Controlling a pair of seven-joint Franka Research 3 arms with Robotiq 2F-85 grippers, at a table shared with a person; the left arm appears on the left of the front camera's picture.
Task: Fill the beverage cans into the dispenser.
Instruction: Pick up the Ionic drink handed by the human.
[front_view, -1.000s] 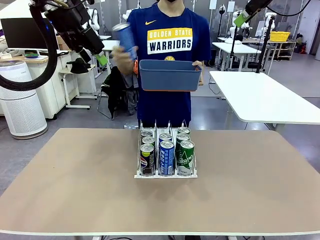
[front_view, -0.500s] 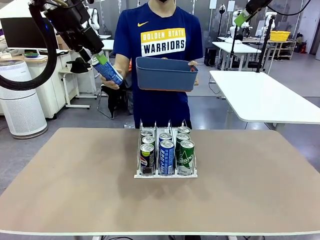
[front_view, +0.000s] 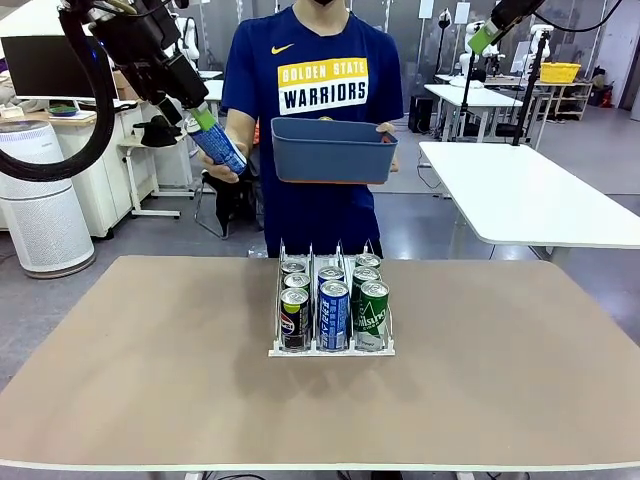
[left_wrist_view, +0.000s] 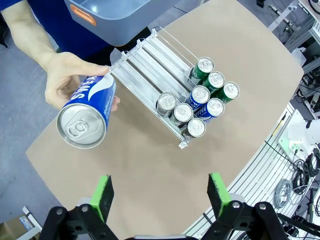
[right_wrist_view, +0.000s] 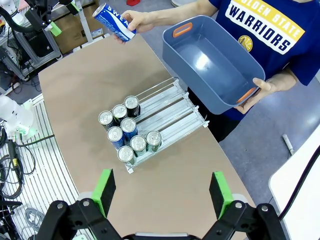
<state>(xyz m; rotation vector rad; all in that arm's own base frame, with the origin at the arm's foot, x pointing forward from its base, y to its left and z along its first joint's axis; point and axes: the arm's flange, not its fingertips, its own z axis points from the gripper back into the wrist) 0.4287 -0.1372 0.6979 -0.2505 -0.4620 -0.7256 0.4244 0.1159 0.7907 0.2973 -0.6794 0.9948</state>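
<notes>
**Front view.** Rack (front_view: 330, 351), at the middle of the table (front_view: 150, 360), three lanes. It held eight cans (front_view: 333, 315): three black in the left lane, two blue in the middle, three green in the right, all crowded toward the front lip. Blue can (front_view: 218, 148), off the table, in the person's hand (front_view: 225, 172), its top end just beside the left gripper (front_view: 200, 116). Blue bin (front_view: 330, 152), held against the chest by the person's other hand. Right gripper (front_view: 482, 40), raised high and well apart from everything.

**Left wrist view.** The left gripper's fingers stood spread wide with nothing between them. The blue can lay beyond the tips, top end toward the camera, held by the hand alone.

**Right wrist view.** The right gripper's fingers were likewise spread and empty, above the table. The bin's inside showed bare.

**Progress.** Eight cans were racked. The offered can looked to be the last, likely bound for the shorter middle lane. Taking it over and placing it remained.
</notes>
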